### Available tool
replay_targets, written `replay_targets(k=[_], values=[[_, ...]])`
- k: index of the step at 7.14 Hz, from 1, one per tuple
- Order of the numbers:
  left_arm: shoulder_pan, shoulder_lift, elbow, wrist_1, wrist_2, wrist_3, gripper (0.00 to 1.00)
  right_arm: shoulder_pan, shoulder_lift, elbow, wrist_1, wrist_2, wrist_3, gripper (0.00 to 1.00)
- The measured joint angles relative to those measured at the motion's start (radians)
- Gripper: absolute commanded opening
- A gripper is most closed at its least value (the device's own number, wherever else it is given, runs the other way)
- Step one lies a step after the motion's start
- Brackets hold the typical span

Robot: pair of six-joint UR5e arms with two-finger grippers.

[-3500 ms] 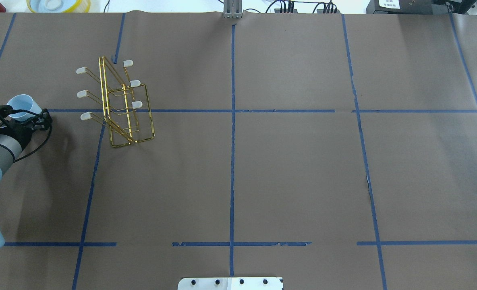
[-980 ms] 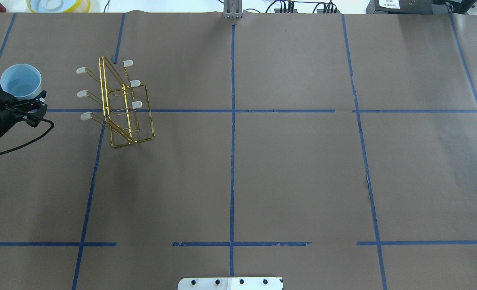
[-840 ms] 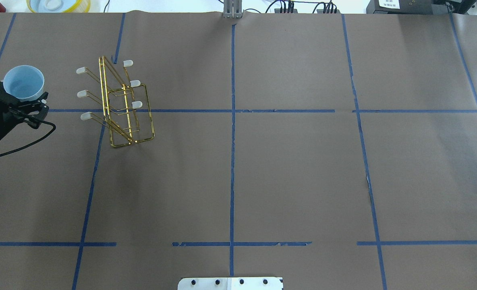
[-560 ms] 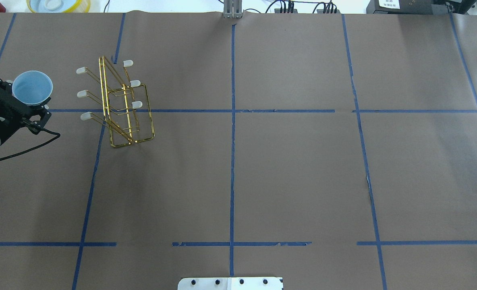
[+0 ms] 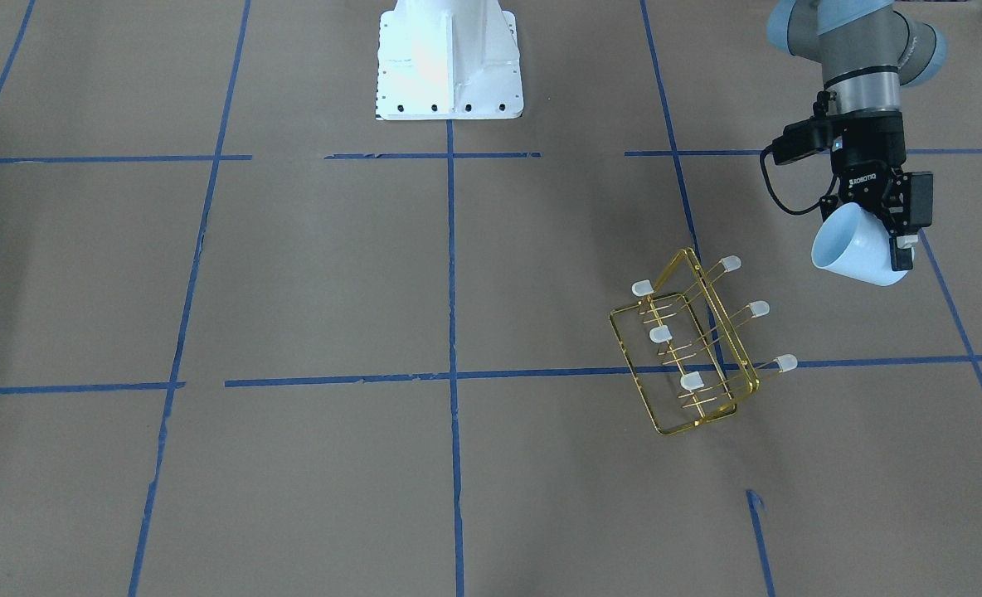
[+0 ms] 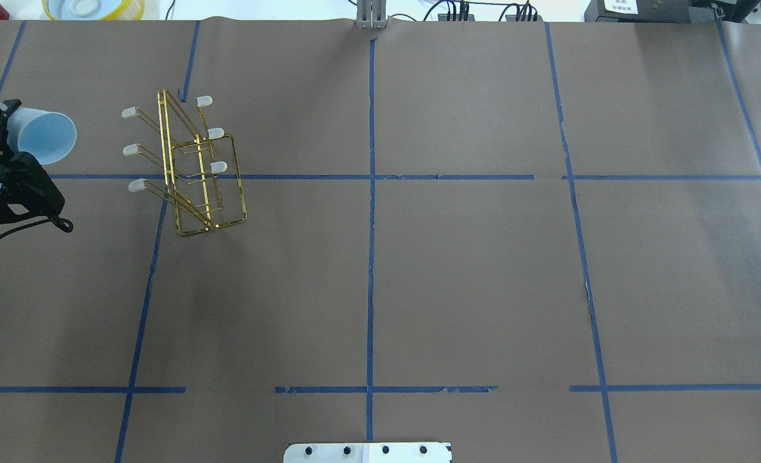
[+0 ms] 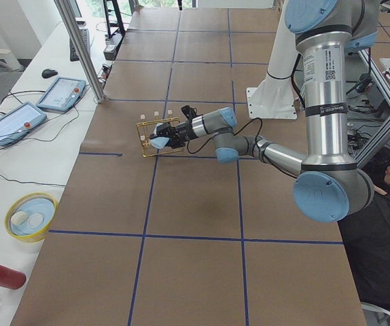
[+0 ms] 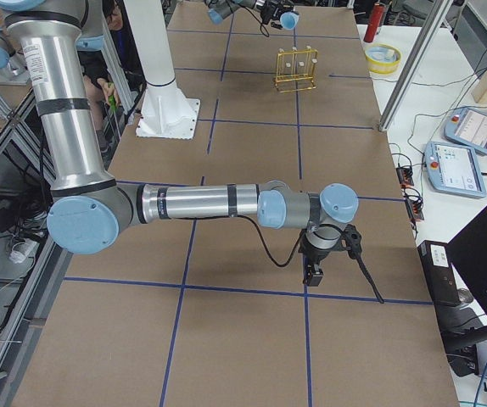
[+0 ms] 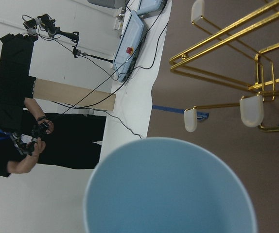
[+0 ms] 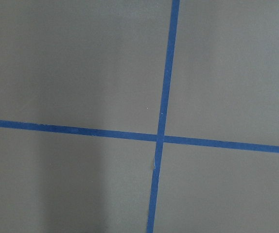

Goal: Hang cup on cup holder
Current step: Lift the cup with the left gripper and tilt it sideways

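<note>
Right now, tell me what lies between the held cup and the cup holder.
Nothing: in the overhead view only bare brown table paper separates the cup from the cup holder; the front-facing view agrees.

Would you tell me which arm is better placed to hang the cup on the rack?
Left: the left gripper holds the cup beside the rack; the right gripper is far down the table.

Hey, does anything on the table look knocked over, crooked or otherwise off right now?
Nothing spilled or fallen. The cup holder stands upright but turned askew to the blue tape grid. The cup is tipped sideways in the left gripper, mouth toward the holder, not touching it.
</note>
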Motion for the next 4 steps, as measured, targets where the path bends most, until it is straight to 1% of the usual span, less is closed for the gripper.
replay_targets(k=[2, 4], values=[[0.016, -0.005, -0.009, 0.043, 0.143, 0.231, 0.0, 0.0, 0.0, 0.0, 0.0, 0.0, 0.0, 1.0], [0.055, -0.009, -0.01, 0.114, 0.314, 0.359, 0.0, 0.0, 0.0, 0.0, 0.0, 0.0, 0.0, 1.0]])
